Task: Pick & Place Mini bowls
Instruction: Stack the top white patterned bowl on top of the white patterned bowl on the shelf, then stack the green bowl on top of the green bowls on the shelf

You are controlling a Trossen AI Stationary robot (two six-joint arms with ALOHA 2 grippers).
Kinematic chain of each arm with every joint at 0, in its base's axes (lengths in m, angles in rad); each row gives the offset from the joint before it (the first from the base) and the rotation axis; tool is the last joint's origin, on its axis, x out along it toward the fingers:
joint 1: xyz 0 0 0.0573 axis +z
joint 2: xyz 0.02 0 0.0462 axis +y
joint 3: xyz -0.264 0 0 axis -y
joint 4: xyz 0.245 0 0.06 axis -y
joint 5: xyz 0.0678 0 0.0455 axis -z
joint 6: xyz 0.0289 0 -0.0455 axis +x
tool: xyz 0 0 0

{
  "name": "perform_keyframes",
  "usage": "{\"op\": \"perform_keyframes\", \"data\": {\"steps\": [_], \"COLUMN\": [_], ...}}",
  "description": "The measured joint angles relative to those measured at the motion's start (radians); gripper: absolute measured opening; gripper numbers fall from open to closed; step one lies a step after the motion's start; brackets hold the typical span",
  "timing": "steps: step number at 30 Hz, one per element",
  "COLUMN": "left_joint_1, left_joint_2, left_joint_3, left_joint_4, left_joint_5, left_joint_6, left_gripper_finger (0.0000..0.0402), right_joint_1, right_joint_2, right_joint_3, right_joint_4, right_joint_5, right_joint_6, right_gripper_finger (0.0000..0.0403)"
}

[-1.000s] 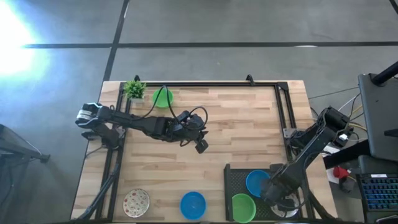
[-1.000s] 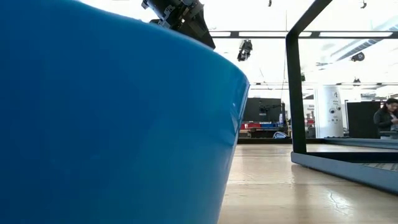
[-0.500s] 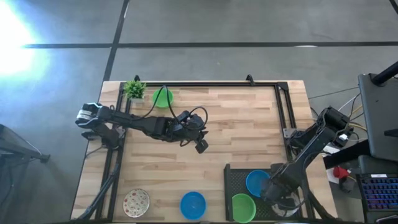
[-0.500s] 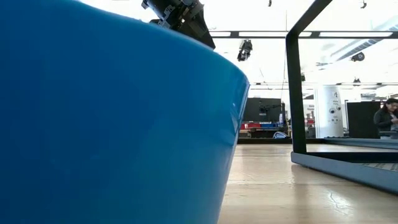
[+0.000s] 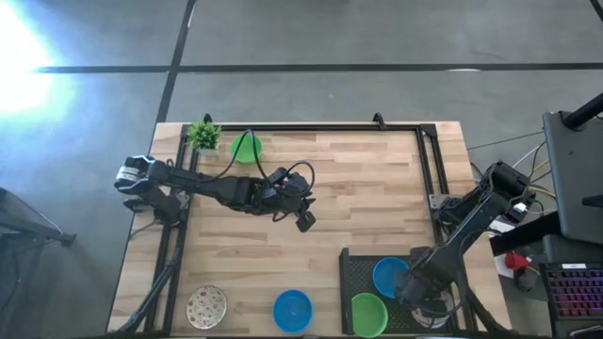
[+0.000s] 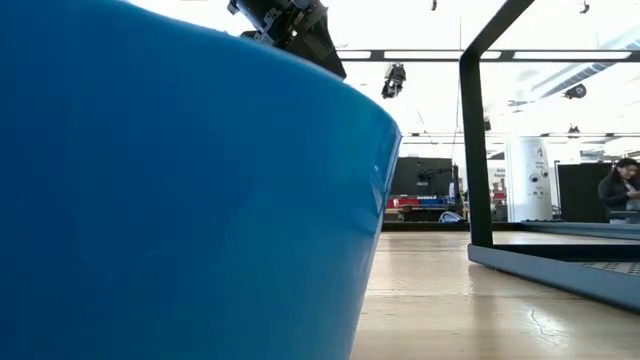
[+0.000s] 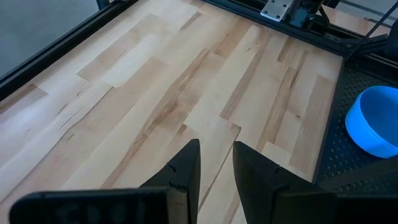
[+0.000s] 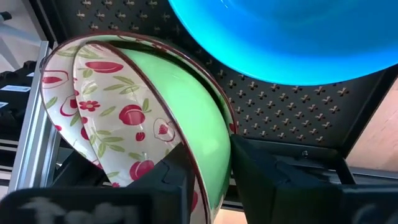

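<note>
Stillness across the last second: neither arm nor any bowl shifted between the earlier high views and this one, so you gained no ground on the task in that time.

Right tool (image 8: 208,163) sat low over the black tray (image 5: 353,268), its fingers (image 8: 177,180) partly open at the dark-red rim of the speckled bowl (image 8: 93,106). That bowl lay tipped, with a green surface pressed against it on the tool's side; I could not tell whether that was a second bowl. Just ahead of the tool lay a blue bowl (image 5: 389,276), and beside that a green bowl (image 5: 367,312), both inside the tray.

Left tool (image 7: 216,158) hung over bare table (image 5: 377,188), fingers a little parted and holding nothing. Well behind it stood another green bowl (image 5: 246,147). Off to its side, by the near edge, lay a loose blue bowl (image 5: 292,310) and a loose speckled one (image 5: 206,306).

Judgement: the pause read as a placement being finished. You had three bowls on the table yet to be collected.
</note>
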Motion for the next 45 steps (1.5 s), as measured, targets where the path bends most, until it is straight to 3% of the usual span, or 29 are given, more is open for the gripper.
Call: {"op": "perform_keyframes", "data": {"steps": [16,45], "left_joint_1": [0.001,0.002], "left_joint_2": [0.000,0.000], "left_joint_3": [0.000,0.000], "left_joint_4": [0.000,0.000], "left_joint_5": [0.000,0.000], "left_joint_6": [0.001,0.005], "left_gripper_finger": [0.0087,0.0087], "right_joint_1": [0.000,-0.001], "right_joint_2": [-0.001,-0.022], "right_joint_3": [0.041,0.049], "right_joint_4": [-0.012,-0.098], "right_joint_5": [-0.008,-0.047], "right_joint_6": [-0.012,0.068], "right_gripper_finger": [0.0163,0.0142]}}
